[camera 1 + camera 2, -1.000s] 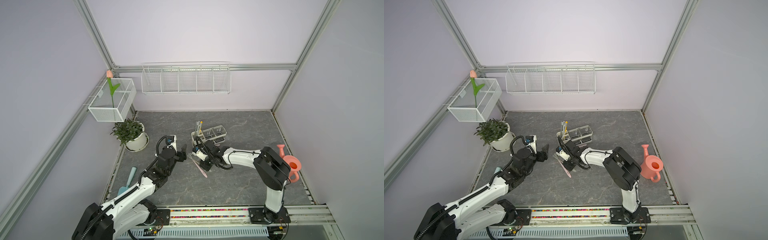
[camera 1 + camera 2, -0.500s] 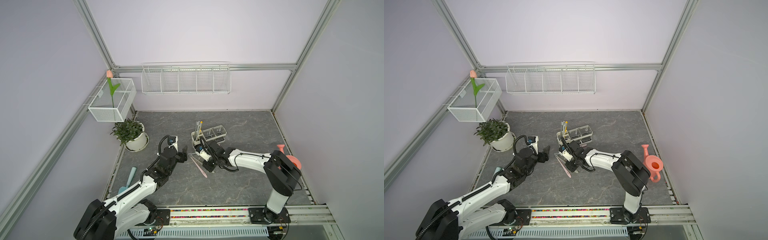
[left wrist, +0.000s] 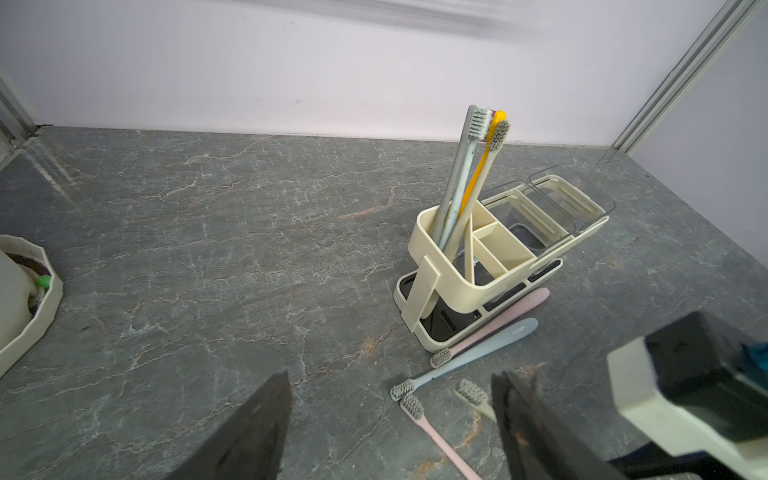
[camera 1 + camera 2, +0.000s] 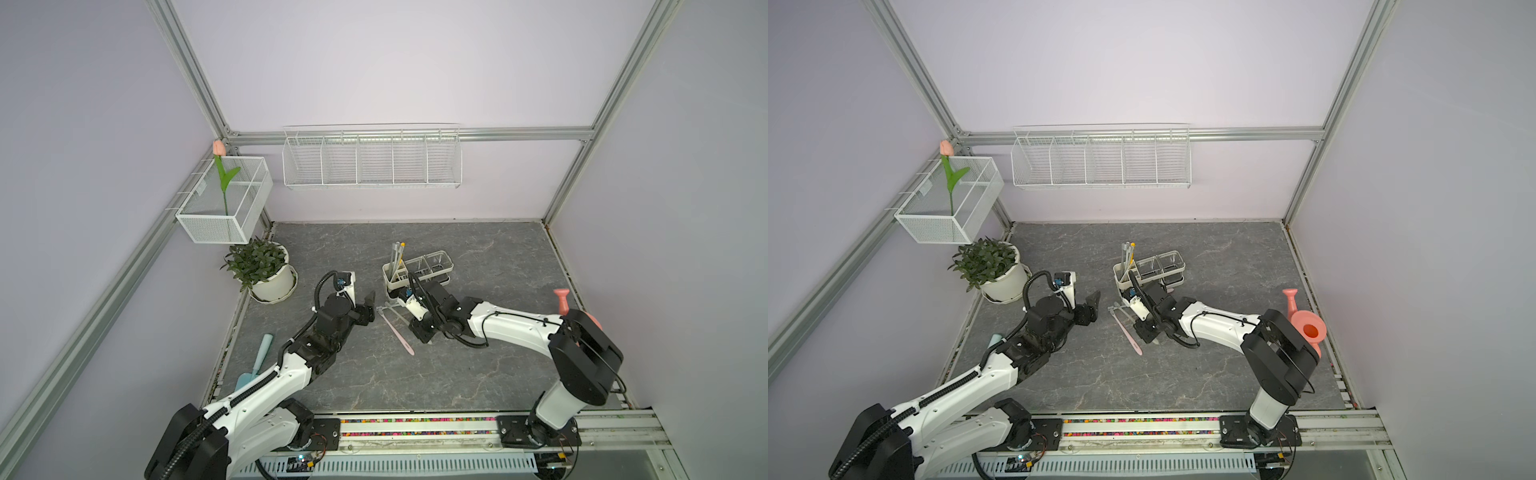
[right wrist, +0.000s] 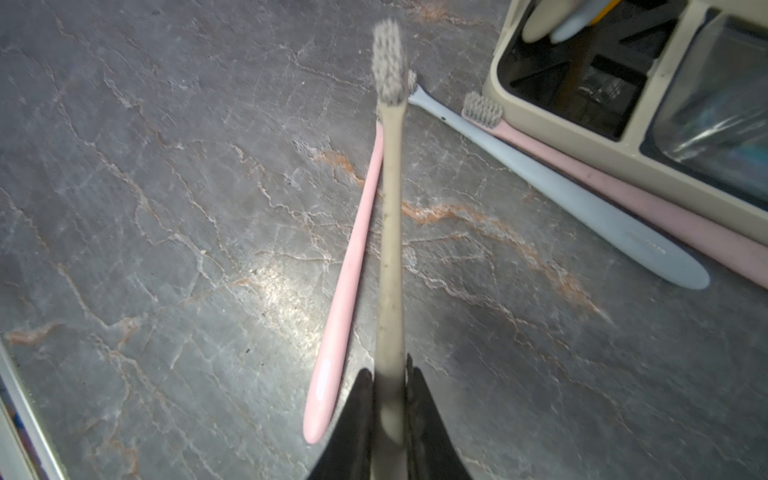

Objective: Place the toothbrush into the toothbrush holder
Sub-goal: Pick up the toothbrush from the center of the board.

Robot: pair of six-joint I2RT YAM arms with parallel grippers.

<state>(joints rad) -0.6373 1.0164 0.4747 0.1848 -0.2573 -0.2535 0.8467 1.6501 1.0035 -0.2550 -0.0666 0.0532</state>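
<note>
Grip on the right side looks firm: the right gripper (image 5: 388, 370) has its black fingers pinched on the cream toothbrush (image 5: 390, 249), low on the handle, with the grey bristle head pointing away from the wrist. That brush is outside the toothbrush holder (image 3: 440, 266), near the front of its divided end. I cannot tell whether the bristle head is clear of the grey stone tabletop (image 4: 478, 374).

In the right wrist view the held brush crosses over a pink toothbrush (image 5: 353, 257) lying flat on the table. A pale blue toothbrush (image 5: 561, 183) and a second pink toothbrush (image 5: 623, 199) lie side by side along the holder's dark base, the pink one touching it. Four standing brushes (image 3: 457, 178), grey, pale blue, yellow and cream, lean together in the holder's end compartment.

My left gripper (image 4: 369, 306) is well above the table with its fingers spread wide and nothing between them. It points toward the holder, with the loose brushes between it and the right gripper.
</note>
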